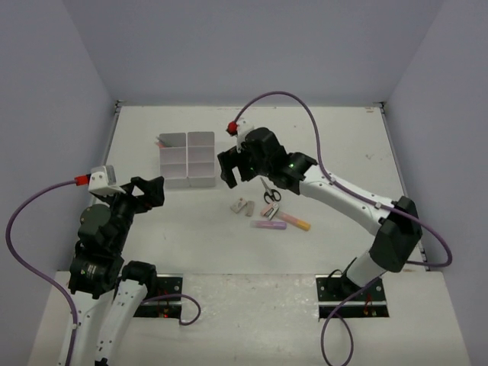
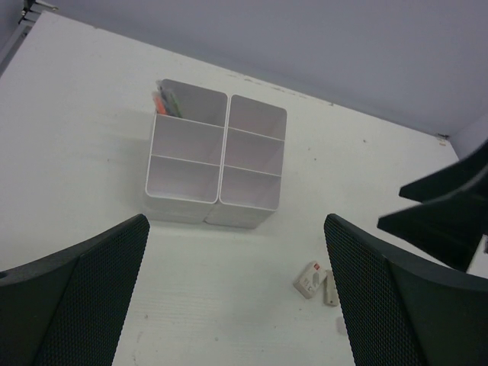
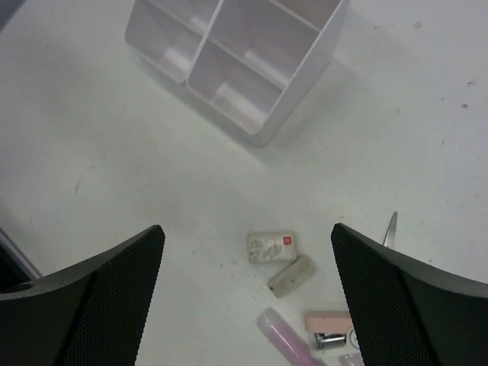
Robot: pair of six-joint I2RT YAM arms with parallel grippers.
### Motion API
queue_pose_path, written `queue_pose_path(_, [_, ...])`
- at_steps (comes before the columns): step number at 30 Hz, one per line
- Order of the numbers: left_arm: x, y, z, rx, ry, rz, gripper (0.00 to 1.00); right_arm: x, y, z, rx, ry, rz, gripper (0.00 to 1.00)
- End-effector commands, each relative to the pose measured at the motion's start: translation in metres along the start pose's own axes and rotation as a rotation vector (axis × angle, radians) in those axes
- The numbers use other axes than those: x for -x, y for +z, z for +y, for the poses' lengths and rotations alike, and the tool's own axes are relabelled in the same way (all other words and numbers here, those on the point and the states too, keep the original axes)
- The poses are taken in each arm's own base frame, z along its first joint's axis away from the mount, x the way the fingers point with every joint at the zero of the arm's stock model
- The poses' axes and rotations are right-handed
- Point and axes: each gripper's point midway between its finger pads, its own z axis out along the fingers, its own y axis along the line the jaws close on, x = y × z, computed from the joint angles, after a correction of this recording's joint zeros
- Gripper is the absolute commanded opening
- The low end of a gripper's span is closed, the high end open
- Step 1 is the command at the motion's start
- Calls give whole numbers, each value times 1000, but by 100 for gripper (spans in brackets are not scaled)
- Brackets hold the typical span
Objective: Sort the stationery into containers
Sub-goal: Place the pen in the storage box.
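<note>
The white six-compartment tray [image 1: 187, 158] stands at the table's middle left; in the left wrist view its [image 2: 217, 164] far left compartment holds pens [image 2: 164, 103]. Loose on the table right of it lie black-handled scissors [image 1: 271, 194], two white erasers [image 1: 242, 206], a pink stapler [image 1: 267, 210], a purple marker [image 1: 268, 226] and a pink-orange marker [image 1: 293, 221]. My right gripper [image 1: 232, 171] is open and empty above the white erasers [image 3: 271, 246], with the purple marker [image 3: 286, 339] and pink stapler [image 3: 329, 320] below. My left gripper [image 1: 149, 191] is open and empty, near left of the tray.
Grey walls close the table on the back and both sides. The right arm [image 1: 343, 198] stretches diagonally over the right half. The right gripper's black body [image 2: 450, 206] shows at the right edge of the left wrist view.
</note>
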Motion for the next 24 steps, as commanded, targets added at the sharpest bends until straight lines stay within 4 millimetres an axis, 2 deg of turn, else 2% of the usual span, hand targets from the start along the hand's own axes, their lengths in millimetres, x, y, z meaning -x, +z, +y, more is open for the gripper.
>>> queue_pose_path(1, [8,1,-1,6,6,-19,100,-89,-26,6,183,-219,212,99])
queue_pose_path(3, [10,-1,1,13,4,-25,100,-101,-24,-3,166,-278,252,99])
queue_pose_path(6, [10,0,2,18,2,-26,100,-126,-8,-54,-52,-423,391,96])
queue_pose_path(9, [9,0,2,20,3,-24,100,-135,9,-69,-100,-504,455,93])
queue_pose_path(11, [10,0,2,17,4,-27,100,-150,20,-70,-65,-540,516,92])
queue_pose_path(12, [9,0,1,14,4,-25,100,-147,20,-70,-67,-537,509,92])
queue_pose_path(14, [9,-1,0,10,4,-25,100,-162,29,-69,-25,-547,561,89])
queue_pose_path(16, [9,-1,0,7,3,-27,100,-170,35,-62,47,-545,595,81])
queue_pose_path(20, [9,-1,0,5,5,-26,100,-179,41,-54,123,-548,635,79])
queue_pose_path(24, [9,-1,-1,-1,6,-29,100,-179,47,-47,175,-551,629,79])
